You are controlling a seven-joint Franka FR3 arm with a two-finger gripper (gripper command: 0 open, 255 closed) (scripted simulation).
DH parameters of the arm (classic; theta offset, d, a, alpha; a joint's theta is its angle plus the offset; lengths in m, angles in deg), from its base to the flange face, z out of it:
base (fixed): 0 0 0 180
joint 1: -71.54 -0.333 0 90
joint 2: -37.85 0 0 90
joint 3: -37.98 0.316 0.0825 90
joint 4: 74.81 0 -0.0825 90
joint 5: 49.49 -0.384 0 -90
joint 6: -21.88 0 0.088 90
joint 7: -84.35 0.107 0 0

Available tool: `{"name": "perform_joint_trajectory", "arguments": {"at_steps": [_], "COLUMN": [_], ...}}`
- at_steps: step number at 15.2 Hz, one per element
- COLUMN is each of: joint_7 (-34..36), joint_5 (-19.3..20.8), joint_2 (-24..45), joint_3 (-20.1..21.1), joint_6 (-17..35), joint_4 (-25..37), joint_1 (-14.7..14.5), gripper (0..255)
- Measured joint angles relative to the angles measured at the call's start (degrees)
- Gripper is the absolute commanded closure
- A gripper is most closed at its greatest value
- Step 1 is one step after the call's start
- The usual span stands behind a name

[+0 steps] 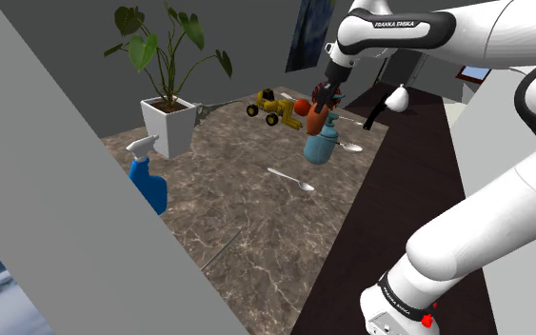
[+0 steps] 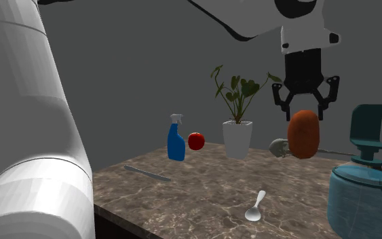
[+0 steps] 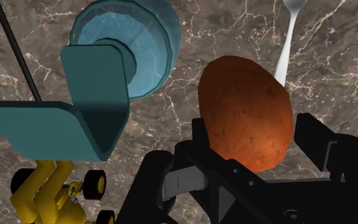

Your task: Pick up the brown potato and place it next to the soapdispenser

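Brown potato (image 2: 303, 136), long axis vertical, clasped in the tool (image 2: 304, 110)

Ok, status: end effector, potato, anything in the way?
End effector shut on reddish-brown oval potato, held above the marbled counter. Teal pump-top soap dispenser close beside. White spoon lies on counter below potato, may crowd the drop.

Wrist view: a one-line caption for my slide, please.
Gripper holds the brown potato in the air beside the teal soap dispenser.
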Motion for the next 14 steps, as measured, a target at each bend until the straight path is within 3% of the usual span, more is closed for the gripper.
{"name": "perform_joint_trajectory", "arguments": {"at_steps": [14], "joint_7": [0.2], "joint_5": [0.0], "joint_2": [1.2], "joint_3": [0.1], "joint_6": [10.8], "joint_4": [-9.6], "joint_1": [0.0], "gripper": [255]}}
